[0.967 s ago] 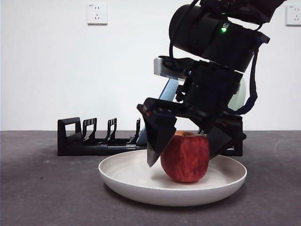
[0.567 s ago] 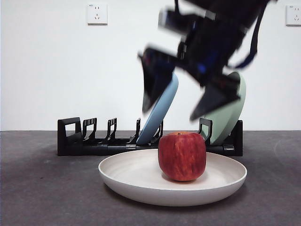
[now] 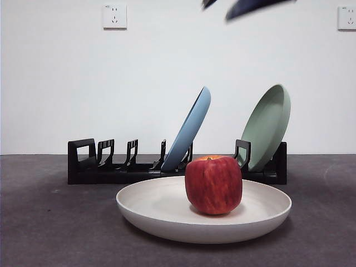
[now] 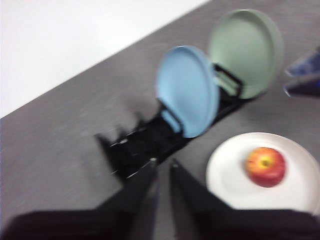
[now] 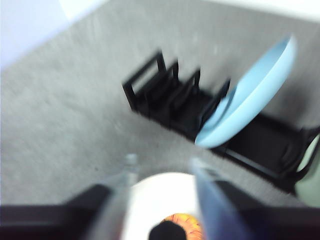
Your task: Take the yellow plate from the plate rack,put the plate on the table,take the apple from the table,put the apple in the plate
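The red apple (image 3: 213, 184) stands upright in the cream yellow plate (image 3: 150, 208), which lies flat on the table (image 3: 50, 228) in front of the black plate rack (image 3: 111, 169). My right gripper (image 5: 162, 167) is open and empty, high above the apple (image 5: 182, 222) and plate (image 5: 145, 200). In the front view only its blurred tips (image 3: 245, 6) show at the top edge. My left gripper (image 4: 161, 165) is shut and empty. It hangs high over the table beside the rack (image 4: 140, 145) and looks down on the plate (image 4: 225, 170) and apple (image 4: 265, 166).
A blue plate (image 3: 189, 130) leans in the middle of the rack and a sage-green plate (image 3: 270, 125) stands at its right end. The rack's left slots hold nothing. A white wall rises behind the table.
The right gripper has let go of the apple and risen from around it to the top edge of the front view. The apple stays in the plate.
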{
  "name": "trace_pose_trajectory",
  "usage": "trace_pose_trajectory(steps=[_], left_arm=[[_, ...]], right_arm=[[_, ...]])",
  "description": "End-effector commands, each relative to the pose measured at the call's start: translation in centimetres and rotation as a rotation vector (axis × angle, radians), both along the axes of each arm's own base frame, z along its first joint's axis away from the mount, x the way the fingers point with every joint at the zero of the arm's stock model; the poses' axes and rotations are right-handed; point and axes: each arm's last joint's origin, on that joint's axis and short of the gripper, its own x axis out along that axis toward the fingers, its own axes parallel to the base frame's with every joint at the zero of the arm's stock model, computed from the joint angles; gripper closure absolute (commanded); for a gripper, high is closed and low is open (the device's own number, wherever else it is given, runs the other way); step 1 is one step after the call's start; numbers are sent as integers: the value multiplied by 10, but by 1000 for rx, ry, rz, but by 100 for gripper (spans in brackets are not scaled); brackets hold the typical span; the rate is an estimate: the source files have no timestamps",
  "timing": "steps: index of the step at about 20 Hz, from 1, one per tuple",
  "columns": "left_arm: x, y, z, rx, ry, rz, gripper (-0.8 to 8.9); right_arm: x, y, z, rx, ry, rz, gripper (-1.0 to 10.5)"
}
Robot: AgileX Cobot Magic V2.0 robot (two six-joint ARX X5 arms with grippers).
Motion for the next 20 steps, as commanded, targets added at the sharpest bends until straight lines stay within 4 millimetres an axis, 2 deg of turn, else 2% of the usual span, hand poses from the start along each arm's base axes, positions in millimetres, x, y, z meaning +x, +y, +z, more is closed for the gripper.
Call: trace_pose_trajectory(steps=[1,7,9,12,15,20], left_arm=[[6,-10,-2,65,-21,-87,822],[12,-24,-9,22,-28,-197,822],[14,-28,-24,5,-50,-214,823],[17,-31,-60,-30,-80,-216,823],[18,-24,-103,-90,-134,-188,822],[15,1,-159,-174,-171,-119,823]], right_arm=[[-12,-16,10,-11,-30,-10,957],[-38,-54,11,-164,5,-124,958],[-46,-62,15,-143,-17,-138,958],[-54,-68,9,-83,-86,-143,958],[-57,-70,-21,8,-116,-165,958],[-57,-69,-90,121,-91,-202,958]])
